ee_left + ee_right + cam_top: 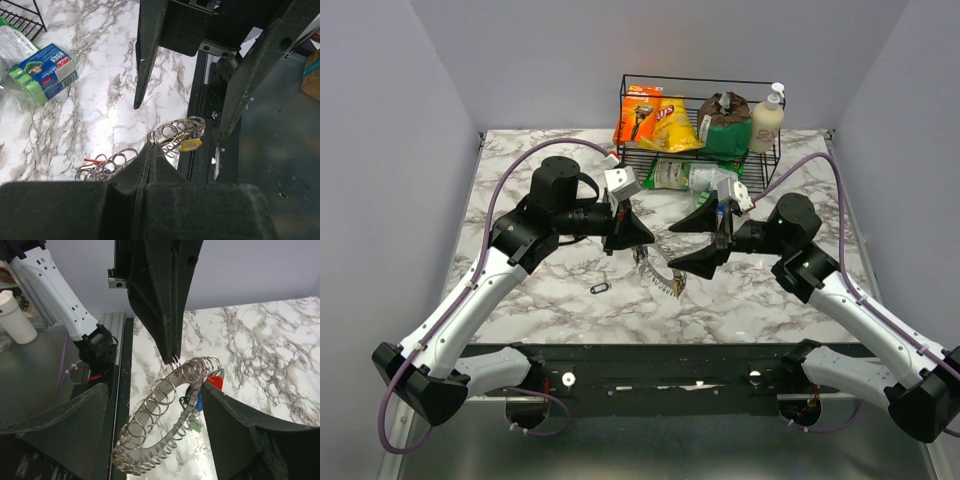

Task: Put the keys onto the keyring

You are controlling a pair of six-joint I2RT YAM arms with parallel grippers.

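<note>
My left gripper (638, 244) is shut on one ring of the keyring (658, 272) and holds it well above the marble table. In the left wrist view the pinched tips (150, 146) hold the chain of silver rings (175, 131), with a yellow key head (191, 145) and a red tag (93, 161). My right gripper (674, 248) is open around the hanging chain. In the right wrist view (154, 400) the curved chain (165, 405) hangs between its fingers, with a red key head (216, 382). One small dark key (600, 288) tag lies on the table.
A black wire basket (760, 160) stands at the back with snack packs, a dark bag and a white bottle (767, 120). A green packet (682, 176) lies before it. A green and blue sponge pack (45, 70) lies on the marble table (520, 190).
</note>
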